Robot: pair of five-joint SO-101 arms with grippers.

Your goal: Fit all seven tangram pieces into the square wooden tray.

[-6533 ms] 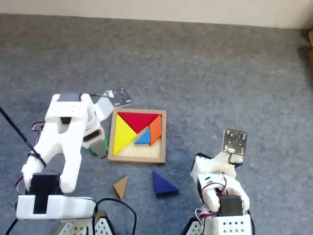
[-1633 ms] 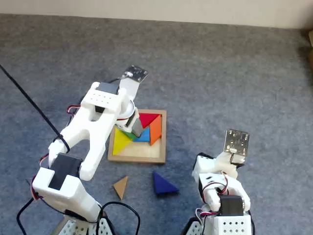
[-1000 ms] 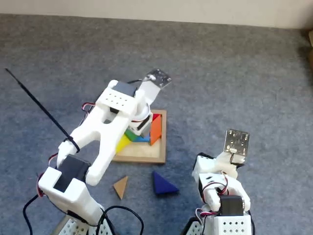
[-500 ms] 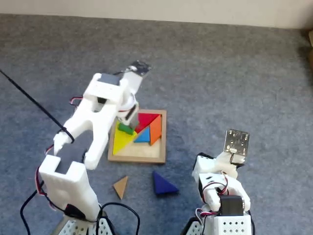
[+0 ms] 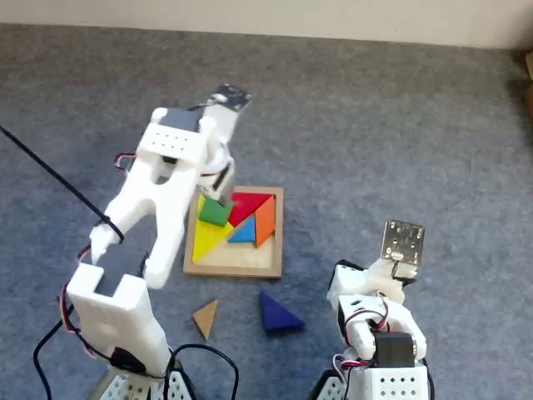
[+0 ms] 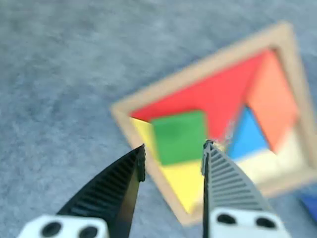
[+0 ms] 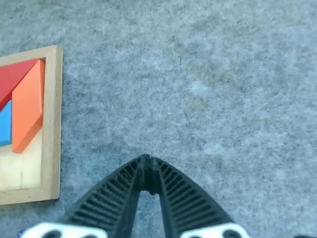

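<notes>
Currently, the right gripper (image 7: 147,161) is parked low over the grey bench (image 5: 416,125), clenched on nothing, its tips meeting.

To its left and a little nearer the arm bases, two pieces lie loose on the bench: a tan triangle (image 5: 206,317) and a dark blue triangle (image 5: 277,312). Both are outside the tray (image 5: 233,271), just off its near rim. The blue one is closer to the right arm.

The tray holds a yellow triangle (image 5: 206,240), a red triangle (image 5: 246,202), an orange piece (image 5: 265,221) and a light blue triangle (image 5: 244,234). Bare wood shows along the near side.

Farther on, the left gripper (image 6: 173,147) hangs over the tray's far-left part, released, fingers spread. The green square (image 6: 179,136) lies straight ahead of the tips, between their lines and apart from the left finger. It rests across the seam of yellow and red.

Judgement: the square sits on top of other pieces, not seated. The open slot lies toward the near rim. The left arm is the nearer one to shift it.
</notes>
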